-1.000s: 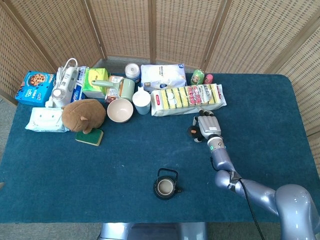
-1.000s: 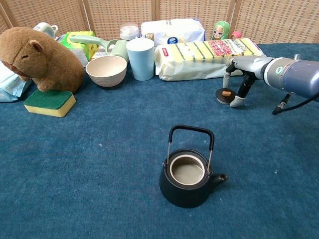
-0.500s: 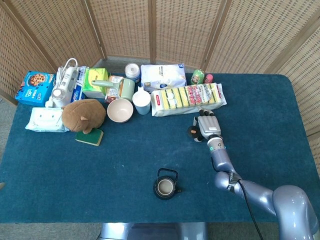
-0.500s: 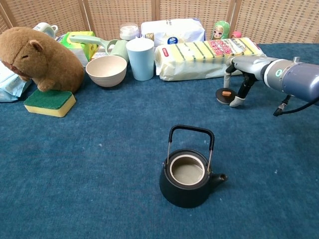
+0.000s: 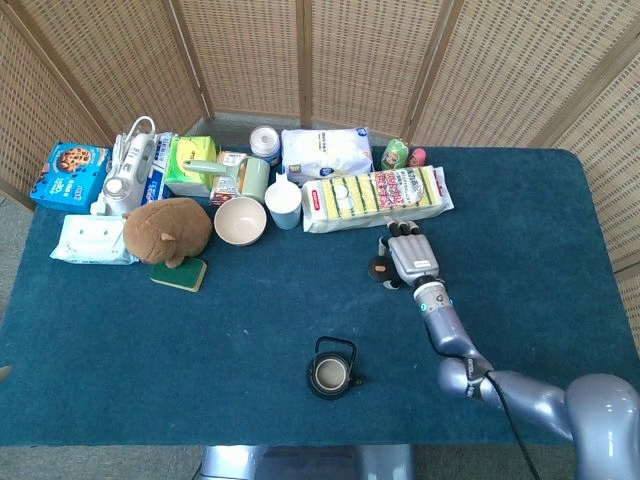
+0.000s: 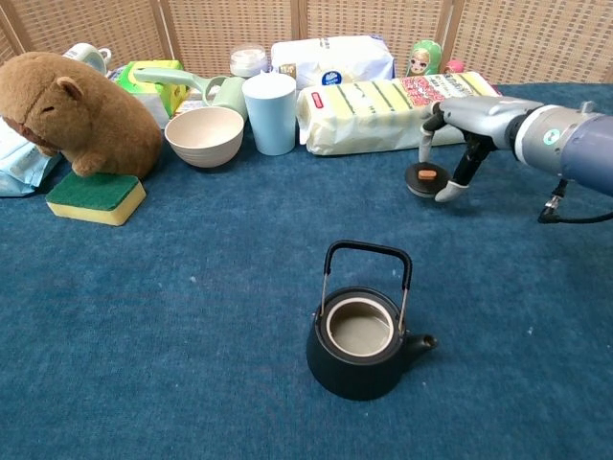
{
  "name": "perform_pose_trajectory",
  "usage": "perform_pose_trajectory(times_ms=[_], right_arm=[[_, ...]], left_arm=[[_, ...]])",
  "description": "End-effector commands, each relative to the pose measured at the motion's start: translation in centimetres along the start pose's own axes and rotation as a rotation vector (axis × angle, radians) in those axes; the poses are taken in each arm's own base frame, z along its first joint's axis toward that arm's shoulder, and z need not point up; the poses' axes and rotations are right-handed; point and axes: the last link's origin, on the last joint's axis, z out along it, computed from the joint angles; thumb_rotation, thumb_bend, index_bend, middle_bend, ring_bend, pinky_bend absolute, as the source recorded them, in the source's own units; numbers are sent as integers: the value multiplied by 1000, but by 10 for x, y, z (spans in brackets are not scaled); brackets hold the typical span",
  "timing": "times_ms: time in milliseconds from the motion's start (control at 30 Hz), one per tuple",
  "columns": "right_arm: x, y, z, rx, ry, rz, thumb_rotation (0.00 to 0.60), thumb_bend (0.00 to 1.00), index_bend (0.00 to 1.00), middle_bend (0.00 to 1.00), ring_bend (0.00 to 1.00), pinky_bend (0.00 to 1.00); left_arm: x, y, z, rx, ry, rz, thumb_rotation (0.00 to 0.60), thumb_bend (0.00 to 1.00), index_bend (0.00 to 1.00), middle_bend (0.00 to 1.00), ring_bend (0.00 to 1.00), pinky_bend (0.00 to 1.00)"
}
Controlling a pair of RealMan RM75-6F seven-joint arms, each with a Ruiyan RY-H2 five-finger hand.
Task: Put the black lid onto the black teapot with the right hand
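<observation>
The black teapot (image 5: 331, 368) (image 6: 360, 342) stands open-topped near the table's front middle, handle upright. The black lid (image 5: 380, 268) (image 6: 426, 177), with its small orange knob, is far behind and to the right of the pot, close to the yellow sponge pack. My right hand (image 5: 410, 258) (image 6: 463, 125) reaches over it palm down and pinches the lid between thumb and fingers (image 6: 446, 193). The lid sits just above the cloth or barely on it; I cannot tell which. My left hand shows in neither view.
Along the back edge stand a yellow sponge pack (image 5: 375, 196), white bag (image 5: 326, 152), light blue cup (image 6: 270, 112), cream bowl (image 6: 205, 135), plush capybara (image 6: 77, 113) and green-yellow sponge (image 6: 96, 196). Blue cloth (image 6: 172, 316) lies between lid and teapot.
My right hand has closed on the lid and shifted slightly left and upward; the lid moved along with it. The teapot has stayed put.
</observation>
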Motion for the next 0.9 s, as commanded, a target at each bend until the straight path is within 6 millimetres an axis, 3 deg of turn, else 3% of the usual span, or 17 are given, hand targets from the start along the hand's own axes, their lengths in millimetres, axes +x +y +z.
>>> perform_pose_trajectory(times_ms=[33, 300, 900], right_arm=[[18, 0, -20, 61, 45, 12, 600, 262, 517, 52, 21, 0], [38, -11, -54, 160, 70, 48, 600, 262, 518, 55, 21, 0], [35, -51, -127, 469, -47, 17, 600, 263, 518, 65, 21, 0]], left_arm=[[0, 1, 0, -3, -1, 2, 600, 71, 0, 0, 0, 0], [-4, 4, -1, -10, -7, 16, 600, 72, 0, 0, 0, 0], [-7, 6, 1, -7, -14, 34, 600, 71, 0, 0, 0, 0]])
